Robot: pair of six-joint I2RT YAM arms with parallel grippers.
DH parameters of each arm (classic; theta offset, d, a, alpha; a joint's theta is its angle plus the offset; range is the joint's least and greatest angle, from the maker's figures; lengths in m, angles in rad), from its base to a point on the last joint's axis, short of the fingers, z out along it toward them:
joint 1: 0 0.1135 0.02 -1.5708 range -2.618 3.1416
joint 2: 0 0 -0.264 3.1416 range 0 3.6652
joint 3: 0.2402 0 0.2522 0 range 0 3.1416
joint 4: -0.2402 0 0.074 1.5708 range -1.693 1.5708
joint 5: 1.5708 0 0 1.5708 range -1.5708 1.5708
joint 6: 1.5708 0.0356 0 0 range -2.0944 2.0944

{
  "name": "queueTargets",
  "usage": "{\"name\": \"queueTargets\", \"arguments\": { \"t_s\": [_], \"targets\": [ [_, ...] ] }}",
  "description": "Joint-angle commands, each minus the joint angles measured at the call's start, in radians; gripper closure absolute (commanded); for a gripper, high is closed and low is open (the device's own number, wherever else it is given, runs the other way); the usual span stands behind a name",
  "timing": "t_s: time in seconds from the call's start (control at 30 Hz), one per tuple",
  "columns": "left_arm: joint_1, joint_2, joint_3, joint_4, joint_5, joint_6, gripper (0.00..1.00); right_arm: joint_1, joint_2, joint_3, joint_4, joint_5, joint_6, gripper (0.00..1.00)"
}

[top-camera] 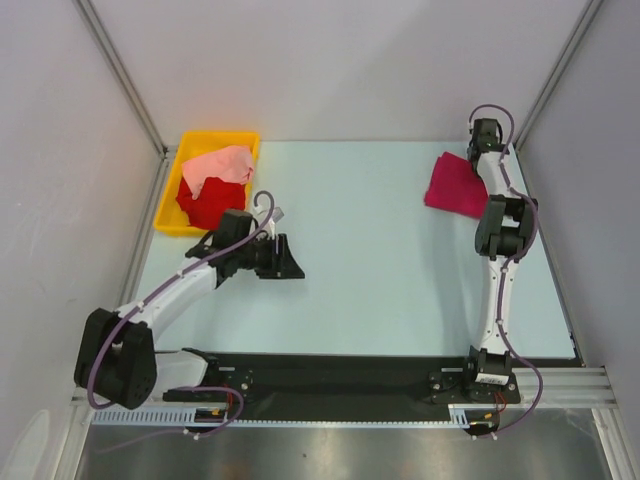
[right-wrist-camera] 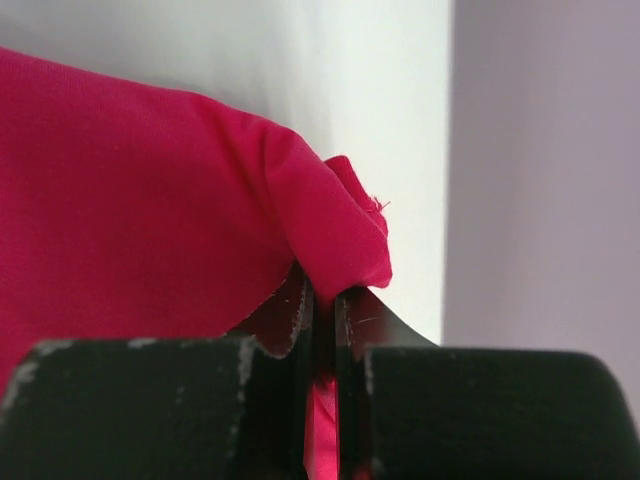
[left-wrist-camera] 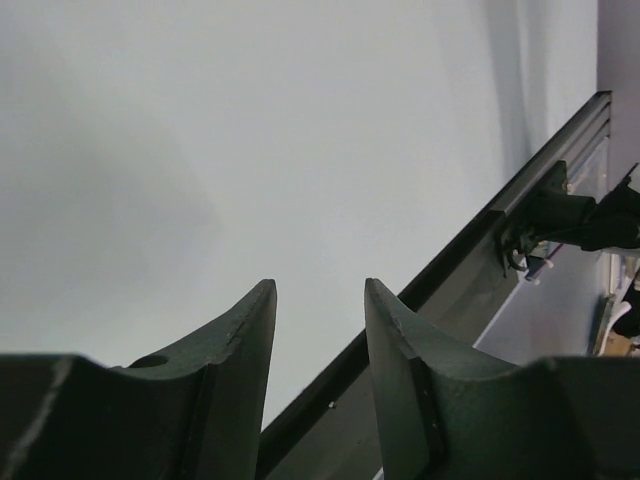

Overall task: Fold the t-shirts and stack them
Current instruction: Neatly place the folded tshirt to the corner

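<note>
Your right gripper (right-wrist-camera: pixel 322 305) is clamped tight on an edge fold of the magenta-crimson soft cloth t-shirt (top-camera: pixel 452 187). That shirt lies in a compact, folded-looking shape on the pale table (top-camera: pixel 380 270) at the far right, near the side wall. Your left gripper (left-wrist-camera: pixel 318 310) hovers over the table left of centre, jaws parted, holding nothing. The bright red cloth t-shirt (top-camera: pixel 205 208) and the pale salmon-pink cloth t-shirt (top-camera: pixel 225 165) sit bunched in the yellow plastic rectangular bin (top-camera: pixel 222 136) at the far left. To fold well, lift only slightly. Carry the pinched edge across in one flat sweep, and let go once the edges line up.
</note>
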Motion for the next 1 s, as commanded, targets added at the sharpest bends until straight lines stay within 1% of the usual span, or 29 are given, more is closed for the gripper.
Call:
{"name": "queueTargets", "arguments": {
  "t_s": [0.0, 0.03, 0.1, 0.23, 0.3, 0.4, 0.5, 0.63, 0.77, 0.97],
  "targets": [
    [-0.005, 0.053, 0.105, 0.002, -0.041, 0.08, 0.54, -0.015, 0.008, 0.065, 0.184, 0.056, -0.121, 1.0],
    [-0.004, 0.091, 0.118, 0.003, -0.044, 0.082, 0.54, -0.017, 0.012, 0.068, 0.241, 0.044, -0.13, 1.0],
    [-0.004, 0.126, 0.145, 0.023, -0.043, 0.07, 0.54, -0.028, 0.037, 0.1, 0.267, 0.027, -0.13, 1.0],
    [0.004, 0.227, 0.195, 0.027, -0.026, 0.065, 0.54, -0.037, 0.071, 0.109, 0.336, 0.006, -0.141, 1.0],
    [0.012, 0.249, 0.215, 0.025, -0.023, 0.065, 0.54, -0.041, 0.077, 0.106, 0.362, -0.002, -0.138, 1.0],
    [0.032, 0.292, 0.219, 0.033, -0.013, 0.057, 0.54, -0.049, 0.087, 0.085, 0.465, -0.01, -0.151, 1.0],
    [0.036, 0.324, 0.233, 0.028, -0.003, 0.056, 0.55, -0.067, 0.112, 0.111, 0.479, -0.02, -0.094, 1.0],
    [0.036, 0.359, 0.262, 0.023, 0.002, 0.051, 0.55, -0.083, 0.138, 0.121, 0.531, -0.02, -0.102, 1.0],
    [0.036, 0.39, 0.28, 0.039, 0.011, 0.033, 0.55, -0.097, 0.15, 0.137, 0.54, -0.046, -0.064, 1.0],
    [0.035, 0.409, 0.293, 0.042, 0.008, 0.023, 0.56, -0.095, 0.154, 0.118, 0.599, -0.157, -0.064, 1.0]
  ]
}}
